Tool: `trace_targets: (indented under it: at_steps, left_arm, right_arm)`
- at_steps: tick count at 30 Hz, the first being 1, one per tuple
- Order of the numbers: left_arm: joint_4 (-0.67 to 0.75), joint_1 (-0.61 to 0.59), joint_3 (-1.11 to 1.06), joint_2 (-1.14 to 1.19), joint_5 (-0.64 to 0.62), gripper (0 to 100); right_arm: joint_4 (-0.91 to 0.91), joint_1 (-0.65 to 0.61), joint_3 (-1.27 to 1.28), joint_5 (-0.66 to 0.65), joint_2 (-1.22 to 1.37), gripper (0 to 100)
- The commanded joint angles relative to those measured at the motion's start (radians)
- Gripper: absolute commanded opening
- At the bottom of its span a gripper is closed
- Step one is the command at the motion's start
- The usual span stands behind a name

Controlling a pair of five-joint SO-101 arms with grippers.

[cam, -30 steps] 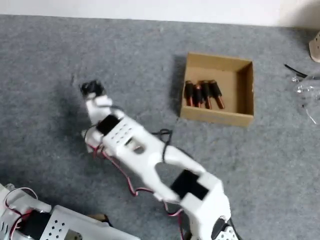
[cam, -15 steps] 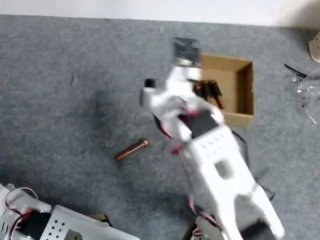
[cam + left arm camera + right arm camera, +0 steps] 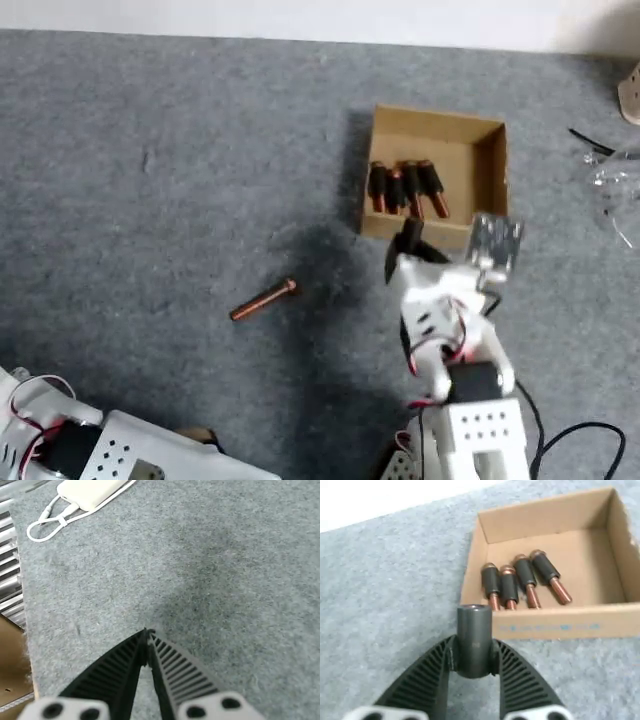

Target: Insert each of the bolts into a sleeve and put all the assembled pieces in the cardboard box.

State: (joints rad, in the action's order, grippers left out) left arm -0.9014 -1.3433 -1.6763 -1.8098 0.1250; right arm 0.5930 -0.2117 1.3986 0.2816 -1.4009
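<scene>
Right wrist view: right gripper (image 3: 474,652) is clamped on a dark sleeve (image 3: 474,639). The sleeve stands upright between the two ribbed fingers (image 3: 517,680), open end up, its top above the fingertips. Just beyond it is the near wall of the box (image 3: 555,622); I cannot tell from here whether sleeve and wall touch.

Inside the box lie four assembled pieces (image 3: 520,577), side by side, sleeve ends toward the far wall, copper ends toward the near wall. They take the half nearer the open mat; the other half of the floor is bare cardboard. All four walls stand upright, with the top open.

High view: right gripper (image 3: 409,246) with the sleeve (image 3: 410,236) sits at the box's (image 3: 445,235) near wall, outside the rim, about midway along it. The pieces (image 3: 405,190) lie just across that wall. One bolt (image 3: 264,300) lies alone on the grey mat (image 3: 150,120), tilted, head toward the box. It is well apart from both box and gripper, with bare mat between them and wide bare mat beyond it on the far side. Thin wires and clear scraps (image 3: 610,170) lie near the mat's edge past the box.

Left wrist view: left gripper (image 3: 146,636) is pressed shut, tips meeting, nothing between them, low over bare mat. A white power bank (image 3: 87,490) and its cable (image 3: 42,525) lie near the mat's far corner.
</scene>
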Motion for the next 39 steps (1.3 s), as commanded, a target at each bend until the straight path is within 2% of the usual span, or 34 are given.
trace_targets:
  at_steps: [1, 6, 10, 20, 24, 32, 35, 39]
  left_arm:
    - [-0.002, -0.001, -0.019, -0.015, 0.002, 1]
    - [-0.003, -0.001, -0.019, -0.012, 0.002, 1]
    - [-0.005, -0.001, -0.019, -0.01, 0.002, 1]
    - [-0.048, 0.024, -0.01, -0.015, 0.002, 1]
    - [-0.046, 0.185, 0.157, -0.013, 0.002, 1]
    - [-0.12, 0.665, 0.593, -0.005, 0.002, 1]
    - [-0.184, 0.828, 0.642, 0.047, 0.002, 1]
    - [-0.218, 1.041, 0.63, 0.254, -0.002, 1]
  right_arm:
    - [-0.039, 0.016, 0.099, -0.041, -0.217, 0.5]
    - [0.012, 0.016, 0.294, -0.173, -0.458, 0.5]
    - [0.067, 0.016, 0.337, -0.176, -0.41, 0.5]
    - [-0.005, 0.031, 0.38, -0.183, -0.409, 0.5]
    - [-0.012, 0.033, 0.389, -0.184, -0.401, 0.5]
    - [-0.015, 0.033, 0.389, -0.184, -0.404, 0.5]
    - [-0.015, 0.033, 0.389, -0.184, -0.406, 0.5]
    - [-0.016, 0.033, 0.389, -0.184, -0.406, 0.5]
